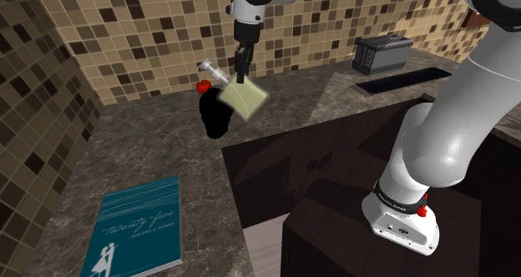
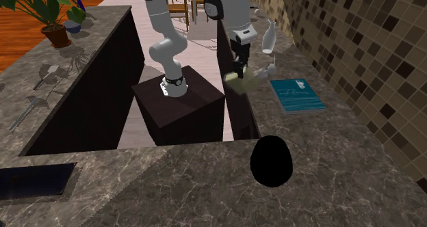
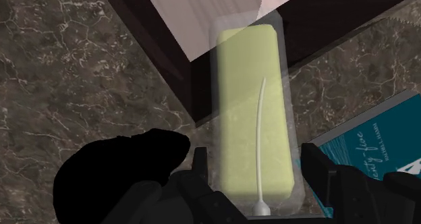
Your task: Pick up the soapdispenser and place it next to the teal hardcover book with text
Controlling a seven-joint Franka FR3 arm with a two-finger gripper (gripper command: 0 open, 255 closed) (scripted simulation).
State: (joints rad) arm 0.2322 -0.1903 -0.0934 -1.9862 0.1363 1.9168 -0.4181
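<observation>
The soap dispenser (image 1: pixel 245 102) is hanging tilted in the upper middle of the shoulder view, lifted off the table (image 1: pixel 142 142). It is a clear flat bottle holding yellow-green liquid, and its metal pump is pointing toward the upper left. In the wrist view, the soap dispenser (image 3: pixel 253 108) is showing a thin pale tube running down through the liquid. The end effector (image 3: pixel 260 165) is clasping it, one black finger pressing on each side of the bottle.

In the second exterior view, the soap dispenser (image 2: pixel 241 84) is hovering at upper centre under the end effector (image 2: pixel 239 63). It is over the table's inner edge, just left of the teal book (image 2: pixel 296 96).

The teal book (image 1: pixel 138 229) is lying flat with its cover up at the lower left of the shoulder view, well below the bottle. A black rounded shape (image 1: pixel 215 117) is sitting on the table just below and left of the dispenser.

A dark box-like appliance (image 1: pixel 381 54) is standing against the tiled wall at the upper right. The stand (image 1: pixel 317 242) is filling the lower right. At the upper left of the second exterior view, a pot (image 2: pixel 56 35) is holding a leafy green plant.
</observation>
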